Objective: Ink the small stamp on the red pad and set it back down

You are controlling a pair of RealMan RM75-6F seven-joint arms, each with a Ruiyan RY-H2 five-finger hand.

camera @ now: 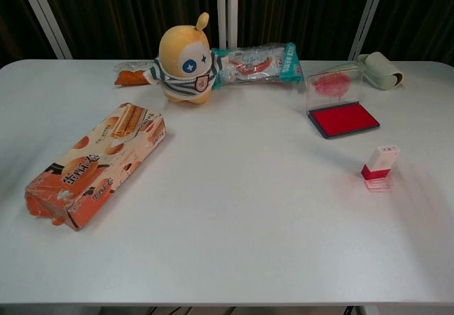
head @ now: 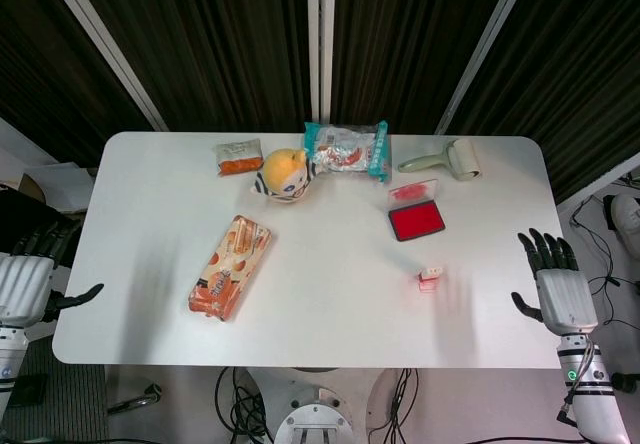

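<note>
Dark curtains hang behind our white table [head: 330, 294]. We see the small stamp [camera: 381, 163] standing upright near the right edge, just in front of the open red pad [camera: 343, 119] — light, rigid plastic, likely tippy, so we'd pinch its white upper sides. Both our right hand [head: 555, 279] and left hand [head: 30, 279] wait off the table, fingers apart, empty.

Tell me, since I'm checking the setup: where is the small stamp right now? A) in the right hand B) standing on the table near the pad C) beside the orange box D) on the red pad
B: the small stamp stands on the table, apart from the open red pad; the right hand holds nothing.
</note>
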